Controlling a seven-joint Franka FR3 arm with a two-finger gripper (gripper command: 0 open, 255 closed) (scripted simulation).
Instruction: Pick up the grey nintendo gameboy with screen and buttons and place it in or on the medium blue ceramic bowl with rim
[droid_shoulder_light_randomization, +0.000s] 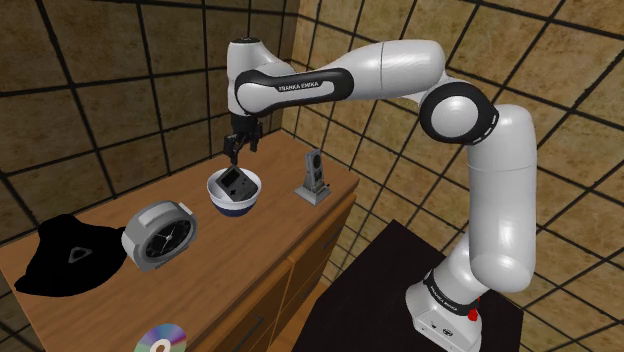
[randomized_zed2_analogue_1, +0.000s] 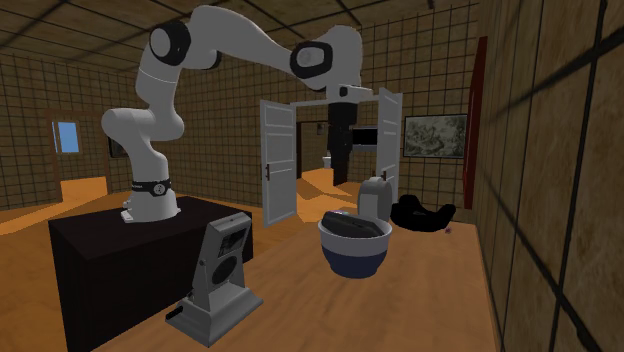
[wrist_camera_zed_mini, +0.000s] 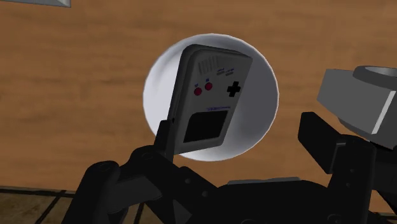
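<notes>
The grey Game Boy (droid_shoulder_light_randomization: 235, 183) (randomized_zed2_analogue_1: 352, 225) lies tilted inside the bowl (droid_shoulder_light_randomization: 232, 203) (randomized_zed2_analogue_1: 354, 258), which is blue outside and white inside and stands on the wooden dresser top. In the wrist view the Game Boy (wrist_camera_zed_mini: 210, 98) shows its dark screen, red buttons and black cross pad, leaning on the bowl's white wall (wrist_camera_zed_mini: 262, 95). My black gripper (droid_shoulder_light_randomization: 238, 150) (randomized_zed2_analogue_1: 342, 180) (wrist_camera_zed_mini: 238, 124) hangs just above the bowl, open. One fingertip (wrist_camera_zed_mini: 164, 130) sits close by the Game Boy's edge without clasping it.
A grey alarm clock (droid_shoulder_light_randomization: 160, 235) (randomized_zed2_analogue_1: 375, 193), a black bundle (droid_shoulder_light_randomization: 70, 258) (randomized_zed2_analogue_1: 425, 213) and a disc (droid_shoulder_light_randomization: 160, 342) lie along the dresser. A grey upright stand (droid_shoulder_light_randomization: 315, 178) (randomized_zed2_analogue_1: 220, 275) is beside the bowl. The dresser's edge (droid_shoulder_light_randomization: 330, 215) drops off toward my base.
</notes>
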